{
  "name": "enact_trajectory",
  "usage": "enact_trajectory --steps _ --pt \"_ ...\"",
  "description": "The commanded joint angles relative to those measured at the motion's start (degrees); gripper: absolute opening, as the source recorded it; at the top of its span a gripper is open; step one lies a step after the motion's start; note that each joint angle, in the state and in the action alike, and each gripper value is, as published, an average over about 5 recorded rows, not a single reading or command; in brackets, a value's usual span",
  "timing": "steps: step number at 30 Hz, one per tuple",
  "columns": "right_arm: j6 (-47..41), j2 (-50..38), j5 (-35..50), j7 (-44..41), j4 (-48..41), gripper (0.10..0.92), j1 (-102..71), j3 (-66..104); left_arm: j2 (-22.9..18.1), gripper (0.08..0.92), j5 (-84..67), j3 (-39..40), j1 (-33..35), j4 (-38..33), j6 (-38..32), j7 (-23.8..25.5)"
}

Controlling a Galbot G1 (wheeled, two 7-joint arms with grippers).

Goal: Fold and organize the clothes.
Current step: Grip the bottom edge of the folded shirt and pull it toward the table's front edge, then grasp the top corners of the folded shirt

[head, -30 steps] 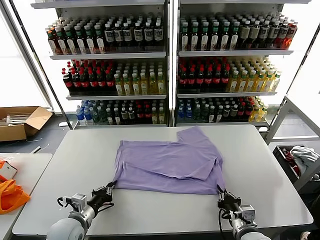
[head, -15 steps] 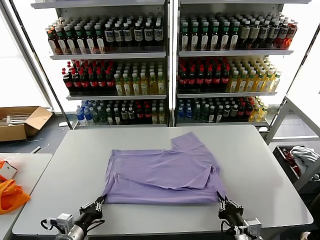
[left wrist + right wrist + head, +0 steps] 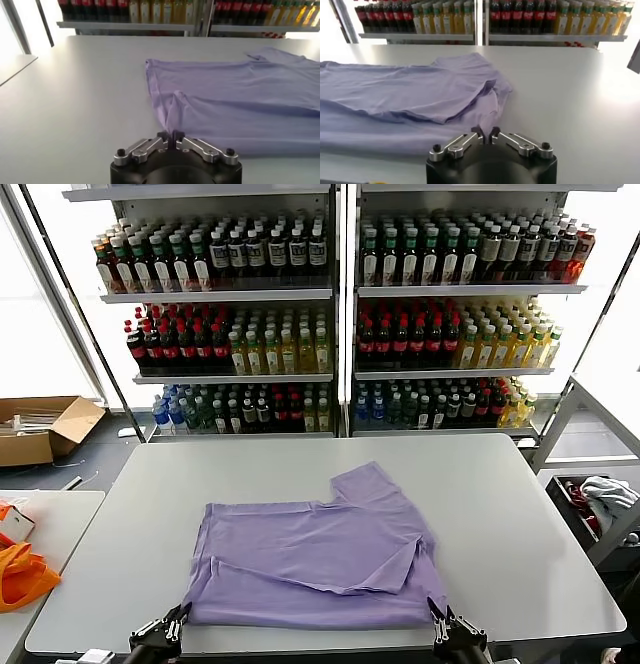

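A lilac T-shirt (image 3: 315,562) lies folded in half on the grey table (image 3: 500,514), one sleeve pointing toward the shelves. My left gripper (image 3: 176,616) is at the table's near edge, opening at the shirt's near left corner. It shows in the left wrist view (image 3: 171,136) with the fabric (image 3: 240,100) between the opening jaws. My right gripper (image 3: 438,616) is opening at the shirt's near right corner. In the right wrist view (image 3: 485,134) the cloth (image 3: 415,95) rises into the opening jaws.
Shelves of drink bottles (image 3: 330,314) stand behind the table. A side table with bright orange fabric (image 3: 20,574) is at the left, a cardboard box (image 3: 40,429) beyond it. A bin with cloth (image 3: 600,499) stands at the right.
Both grippers have pulled back toward the table's near edge, dragging the folded shirt with them toward me. The shirt now lies nearer and flatter.
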Motion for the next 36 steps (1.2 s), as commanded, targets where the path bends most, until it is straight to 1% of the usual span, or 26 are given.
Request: enact_trajectory --steps 1,3,7,10,15,18,21,23,28,36 --pt "0.2 -0.5 0.9 -0.3 1.8 0.328 1.8 2.6 0.0 0.246 0.5 -3.7 3.5 -6.9 0.9 0.5" --pt "0.3 -1.3 2.4 -0.5 1.4 0.406 5.6 4.2 1.1 0.306 0.1 -4.3 2.3 -7.2 0.8 0.5" --pt "0.6 -3.7 3.5 -2.1 -1.6 0.519 14.3 5.0 4.9 0.419 -1.6 -3.9 -3.0 -4.5 0.4 0.8" --pt "-0.6 -5.6 4.0 -3.8 -5.8 0.606 22.9 2.8 8.8 0.506 -3.1 -1.7 -8.5 0.3 0.0 1.1" --pt "-4.1 -6.3 7.8 -8.6 -14.4 0.750 34.8 -0.9 14.6 0.653 -6.4 3.0 -17.0 9.6 -0.3 1.8" --pt "-6.5 -5.9 8.0 -11.5 -20.5 0.806 40.2 -3.0 17.5 0.740 -9.2 5.5 -22.3 14.1 -0.2 2.5" --pt "-9.1 -4.7 8.1 -12.5 -25.9 0.820 45.9 -5.2 19.8 0.802 -11.5 8.0 -27.2 17.8 0.3 2.7" --pt "-10.2 -4.0 8.0 -13.0 -29.7 0.822 49.8 -6.3 21.0 0.817 -12.8 9.5 -30.3 20.2 0.5 2.8" --pt "-11.1 -2.5 7.3 -14.4 -40.9 0.823 58.4 -9.6 22.7 0.822 -15.1 13.8 -37.2 26.8 0.9 2.7" --pt "-10.5 2.4 3.2 -13.8 -55.1 0.823 66.5 -14.4 22.8 0.823 -15.9 19.9 -46.5 36.6 0.8 2.8"
